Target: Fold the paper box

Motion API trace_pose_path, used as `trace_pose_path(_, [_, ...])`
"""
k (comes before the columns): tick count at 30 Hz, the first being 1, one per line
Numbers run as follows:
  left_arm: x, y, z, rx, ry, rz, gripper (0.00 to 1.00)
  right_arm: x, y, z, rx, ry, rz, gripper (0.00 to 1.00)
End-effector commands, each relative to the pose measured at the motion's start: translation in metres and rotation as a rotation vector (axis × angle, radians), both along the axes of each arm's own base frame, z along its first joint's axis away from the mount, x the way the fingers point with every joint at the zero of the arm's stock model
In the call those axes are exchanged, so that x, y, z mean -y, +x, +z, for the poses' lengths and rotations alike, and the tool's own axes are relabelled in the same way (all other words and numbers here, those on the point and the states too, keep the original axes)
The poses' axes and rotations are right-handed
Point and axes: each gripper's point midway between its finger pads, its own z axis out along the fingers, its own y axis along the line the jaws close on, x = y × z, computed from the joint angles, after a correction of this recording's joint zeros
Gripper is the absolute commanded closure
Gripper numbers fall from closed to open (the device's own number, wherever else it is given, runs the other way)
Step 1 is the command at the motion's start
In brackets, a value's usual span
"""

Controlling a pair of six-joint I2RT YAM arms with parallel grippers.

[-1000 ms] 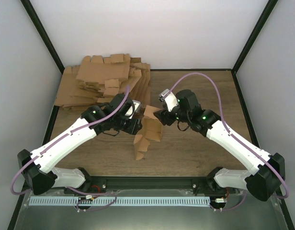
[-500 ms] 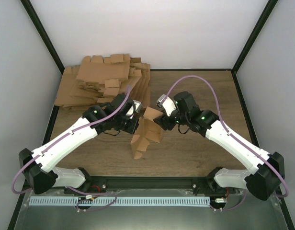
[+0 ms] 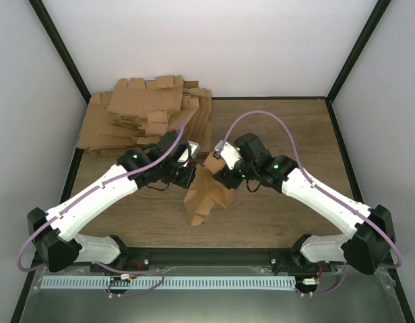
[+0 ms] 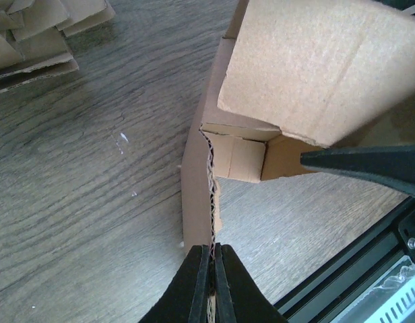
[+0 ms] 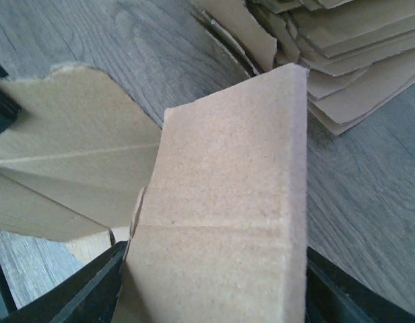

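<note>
Paper box (image 3: 206, 194) stands half-folded, edge pinched by left claw (image 4: 210, 252).

I see the paper box (image 3: 206, 195) as plain brown corrugated cardboard, matt and faintly fibrous, with wavy fluting along its cut edge. The pile of blanks (image 3: 143, 114) at ten o'clock looks like the same stock, with rougher edges. The desk (image 4: 93, 188) shows grey-brown wood grain, matt. The left fingers (image 4: 191, 286) and right fingers (image 5: 86, 296) are smooth black plastic. The arm shells (image 3: 93, 202) are white and slightly glossy.
</note>
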Motion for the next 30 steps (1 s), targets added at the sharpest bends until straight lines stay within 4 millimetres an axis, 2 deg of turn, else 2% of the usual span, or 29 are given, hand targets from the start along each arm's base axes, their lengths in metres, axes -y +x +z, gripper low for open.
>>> trace_pose_path(1, [0.004, 0.000, 0.000, 0.002, -0.011, -0.011, 0.96, -0.003, 0.000, 0.015, 0.030, 0.007, -0.004, 0.37])
trace_pose_path(7, [0.004, 0.001, 0.001, 0.007, -0.003, -0.017, 0.96, -0.006, -0.010, 0.046, 0.072, 0.116, 0.018, 0.30])
trace_pose_path(12, [0.002, 0.003, 0.008, 0.033, 0.017, -0.032, 0.96, 0.008, -0.003, 0.056, 0.136, 0.127, -0.066, 0.28])
trace_pose_path(17, [-0.002, 0.008, 0.017, 0.079, 0.039, -0.037, 0.96, 0.013, -0.009, 0.073, 0.147, 0.208, -0.096, 0.25])
trace_pose_path(25, [-0.005, 0.008, 0.013, 0.097, 0.069, -0.050, 0.96, 0.016, -0.002, 0.086, 0.151, 0.263, -0.169, 0.25])
trace_pose_path(30, [-0.001, 0.006, 0.011, 0.100, 0.068, -0.064, 0.96, 0.018, 0.014, 0.079, 0.180, 0.188, -0.208, 0.25])
